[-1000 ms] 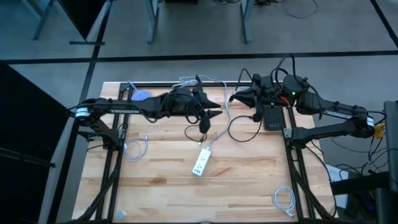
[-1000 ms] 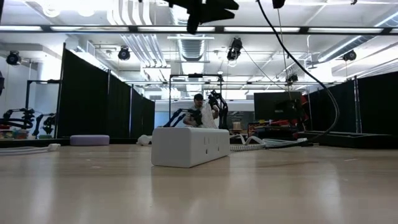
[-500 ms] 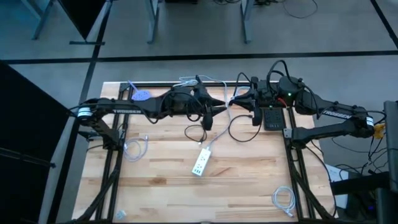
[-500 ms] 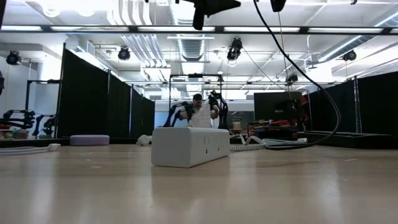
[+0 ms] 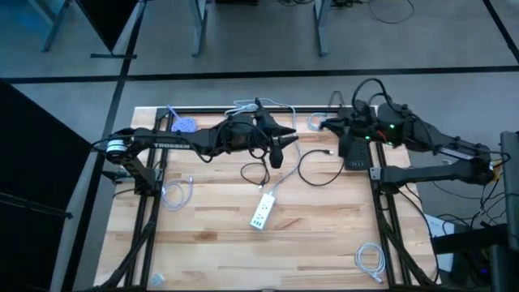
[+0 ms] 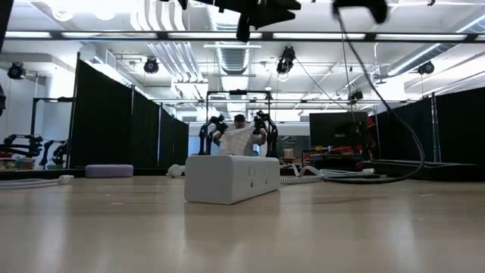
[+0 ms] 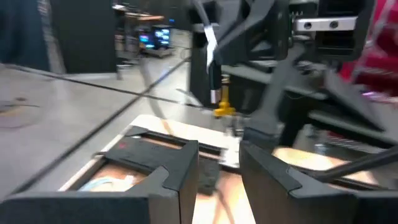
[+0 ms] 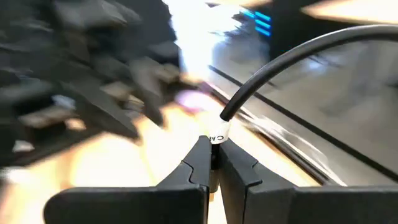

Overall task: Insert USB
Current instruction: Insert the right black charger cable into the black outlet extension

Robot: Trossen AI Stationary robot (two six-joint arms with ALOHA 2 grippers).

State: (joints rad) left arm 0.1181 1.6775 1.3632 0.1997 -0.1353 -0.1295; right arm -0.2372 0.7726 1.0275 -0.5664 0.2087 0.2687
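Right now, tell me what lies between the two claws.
High view: the left claw and right claw stand apart above the table's back edge; between them lie bare wood, a white cable and a black cable loop.

White lettering "TROSSEN" on left arm (image 5: 172, 146), left-centre of high view, barely legible. White tag on black cable (image 8: 217, 134), centre of right wrist view, shows letters "CA", rest hidden. No other readable text.

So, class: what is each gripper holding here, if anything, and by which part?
The right gripper pinches the black cable by its plug end, just beyond the white label. The left gripper shows nothing between its jaws.
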